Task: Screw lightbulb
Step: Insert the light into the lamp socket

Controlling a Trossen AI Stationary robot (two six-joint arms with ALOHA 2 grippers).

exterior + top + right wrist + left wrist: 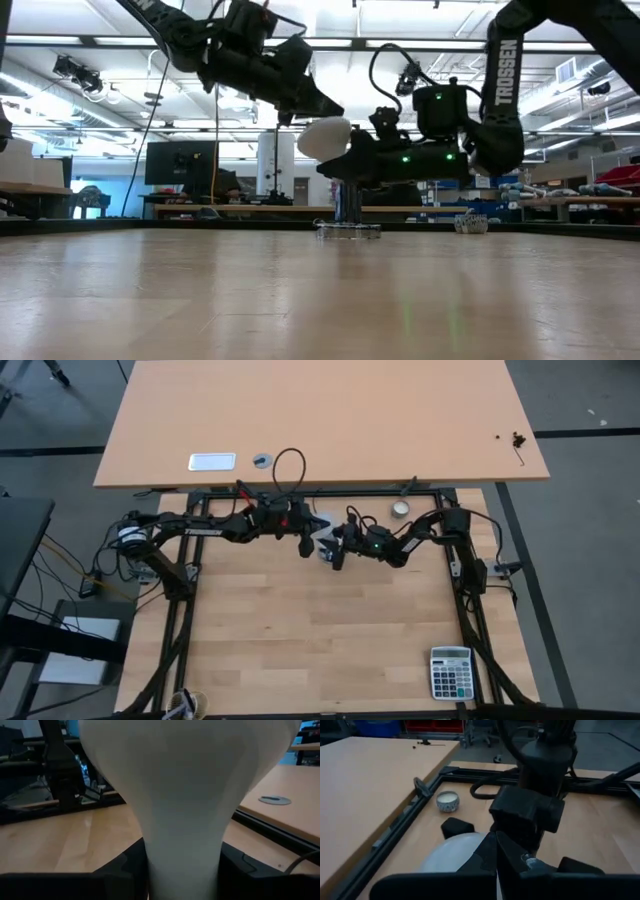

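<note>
**Workbench mid-task: bulb aloft, thread not yet engaged**

Pale wood planks form the bench I work on (320,630), and a beige table (330,420) butts against its far edge. Both my arms meet at the middle of the far side.

Starting at the left, my left gripper (322,106) reaches in from above. Its fingers are pinched together on nothing, and their tips sit at the rounded head of the lightbulb (325,138). I cannot tell whether they touch it or are just beside it.

The lightbulb hangs in the air above the bench, lying roughly sideways with its wide head toward the left. Its narrow neck runs right into my right gripper (350,160). That gripper is clamped around the neck, and my right wrist view shows the white taper dropping between my two dark fingers.

Below the bulb a low flat fitting (348,230) sits on the wood with a dark post rising from it. I take this for the socket, though it is partly hidden by my own gear.

Further right, near the far rail, stands a small cream puck (401,509). A calculator (450,672) lies well apart in the near right corner.

I judge the step in hand to be the carry and alignment: the bulb is grasped but not yet seated. Next I need to turn the neck to point down, centre it over the socket and lower it until the thread catches. Then I twist, with my left gripper steadying the head or the base. A tilted entry could cross the thread.
</note>
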